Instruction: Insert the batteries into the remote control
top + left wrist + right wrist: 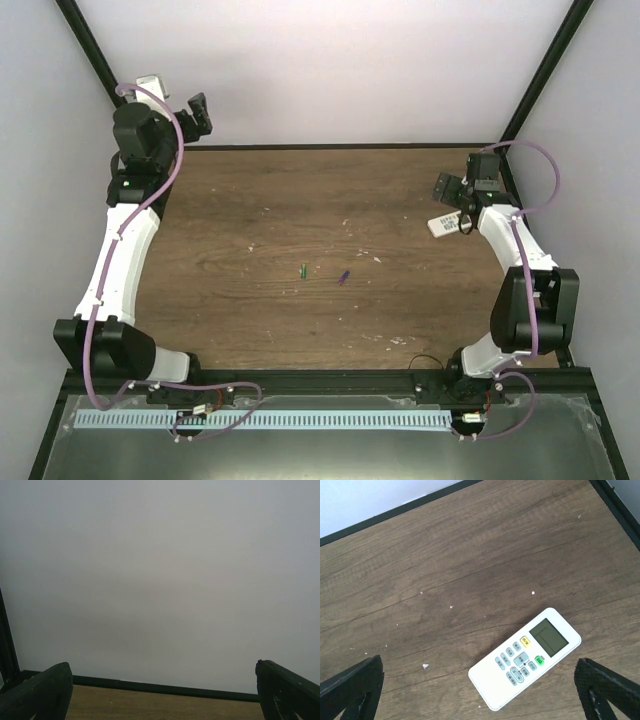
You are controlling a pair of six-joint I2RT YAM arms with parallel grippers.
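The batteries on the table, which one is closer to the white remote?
The purple battery. It lies to the right of the green battery, on the side toward the remote control, so the green one is farther away.

One green battery, one purple battery, one remote control

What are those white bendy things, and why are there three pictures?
They are two robot arms, the left arm and the right arm, bolted to a wooden table. One picture looks down from above. The other two come from little cameras on each wrist, so you see the dark jaws at the bottom corners. On the table lie a green battery, a purple battery and a white remote control, face up below the right arm's camera. Both pairs of jaws are open and hold nothing.
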